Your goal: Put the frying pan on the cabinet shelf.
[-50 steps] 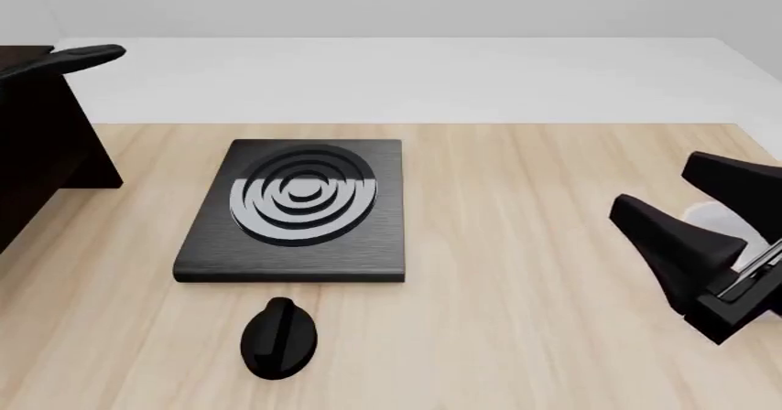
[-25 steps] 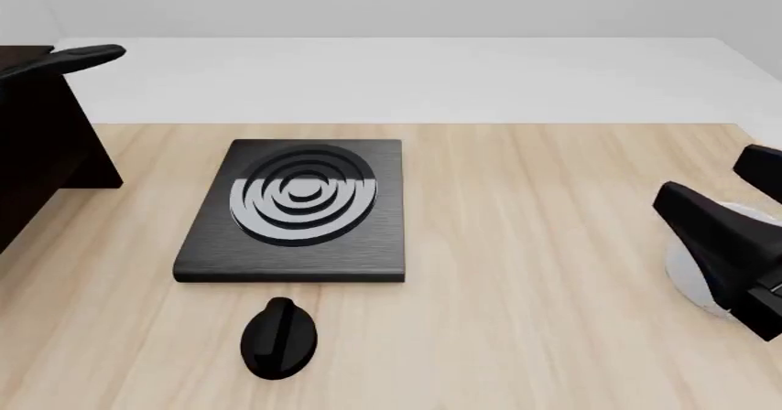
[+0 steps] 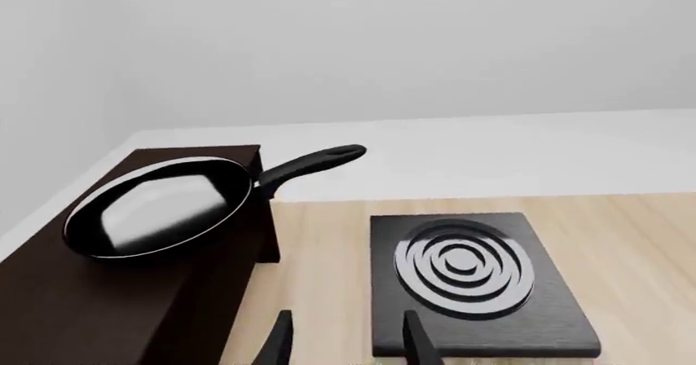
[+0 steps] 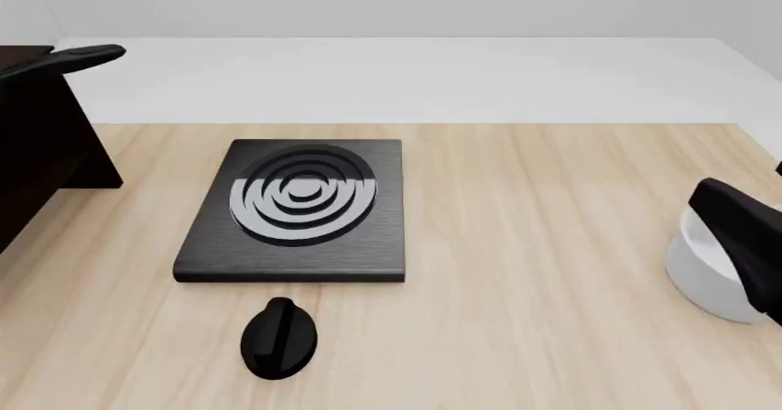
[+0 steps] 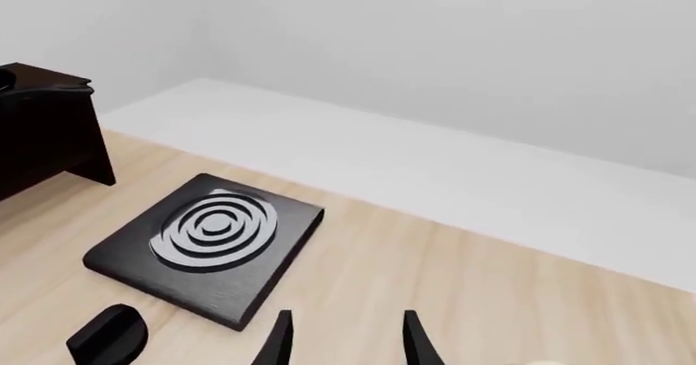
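Pale wood grain fills the table (image 4: pixel 537 245) beneath both arms. Closest to the left gripper (image 3: pixel 345 345), whose two fingertips stand apart with nothing between them, lies the black stove plate (image 3: pixel 473 279) with silver rings, just ahead of it. Beyond and to that gripper's left stands the dark cabinet (image 3: pixel 120 300), and the frying pan (image 3: pixel 163 206) rests on its top board, handle jutting over the edge to the right. The glossy pan holds nothing but a pale reflection.

The right gripper (image 5: pixel 345 340) is likewise spread and empty. Ahead of it to the left sit the black knob (image 5: pixel 107 332) and, farther on, the same stove plate. In the front view a white bowl (image 4: pixel 709 277) sits directly under the right arm; its inside is hidden. No writing or labels can be read anywhere.
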Action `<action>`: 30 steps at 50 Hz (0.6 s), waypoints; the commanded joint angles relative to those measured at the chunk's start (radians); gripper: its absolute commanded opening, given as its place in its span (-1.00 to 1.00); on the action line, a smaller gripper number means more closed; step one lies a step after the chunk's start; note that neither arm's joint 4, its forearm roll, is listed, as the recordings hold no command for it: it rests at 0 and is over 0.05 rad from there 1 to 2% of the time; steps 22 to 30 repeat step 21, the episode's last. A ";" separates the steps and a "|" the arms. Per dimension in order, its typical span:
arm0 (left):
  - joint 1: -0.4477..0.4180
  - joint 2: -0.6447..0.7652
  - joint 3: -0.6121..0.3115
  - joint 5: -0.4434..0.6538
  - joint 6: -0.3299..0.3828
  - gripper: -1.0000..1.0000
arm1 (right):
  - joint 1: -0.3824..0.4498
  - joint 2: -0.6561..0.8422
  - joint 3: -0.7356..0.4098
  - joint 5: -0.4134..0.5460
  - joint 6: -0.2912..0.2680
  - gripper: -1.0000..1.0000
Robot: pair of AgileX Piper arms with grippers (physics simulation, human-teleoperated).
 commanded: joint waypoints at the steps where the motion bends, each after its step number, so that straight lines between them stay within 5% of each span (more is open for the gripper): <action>1: 0.003 -0.028 -0.007 0.032 0.002 1.00 | -0.045 -0.037 -0.036 0.059 -0.006 1.00; 11: -0.003 -0.028 -0.050 0.049 0.029 1.00 | -0.097 -0.062 -0.088 0.110 -0.031 1.00; 21: -0.020 -0.028 -0.239 0.202 0.054 1.00 | -0.130 -0.081 -0.229 0.246 -0.043 1.00; 30: -0.020 -0.028 -0.239 0.202 0.054 1.00 | -0.130 -0.081 -0.229 0.246 -0.043 1.00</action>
